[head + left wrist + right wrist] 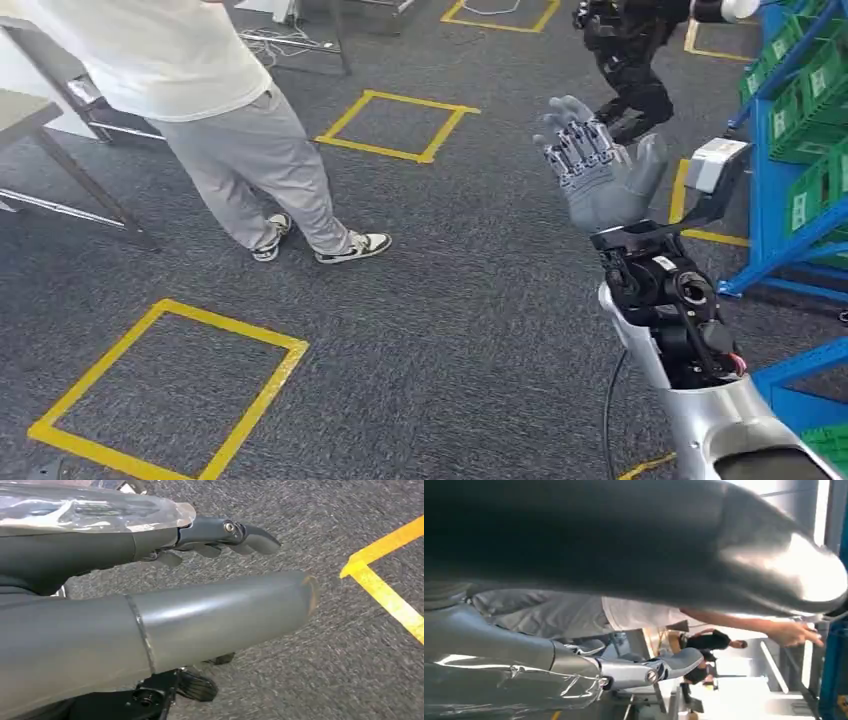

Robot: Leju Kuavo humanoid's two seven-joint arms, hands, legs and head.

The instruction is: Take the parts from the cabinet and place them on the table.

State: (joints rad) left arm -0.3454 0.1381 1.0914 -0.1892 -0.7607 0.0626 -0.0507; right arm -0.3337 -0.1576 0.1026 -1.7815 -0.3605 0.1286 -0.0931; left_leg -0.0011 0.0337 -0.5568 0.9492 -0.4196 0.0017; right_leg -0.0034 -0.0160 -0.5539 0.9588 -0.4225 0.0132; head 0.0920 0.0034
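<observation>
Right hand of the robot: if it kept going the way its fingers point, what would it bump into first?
Probably nothing soon: the right hand is open, fingers pointing up and forward over grey carpet. A black robot stands further on, but depth is unclear.

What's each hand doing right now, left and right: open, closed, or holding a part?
Left hand: open, fingers extended over the carpet, holding nothing.
Right hand: open, raised with fingers spread, holding nothing.

Blue cabinet (775, 190) stands at right on grey carpet, its tilted shelves holding green labelled bins (800, 110); parts indiscernible.
</observation>
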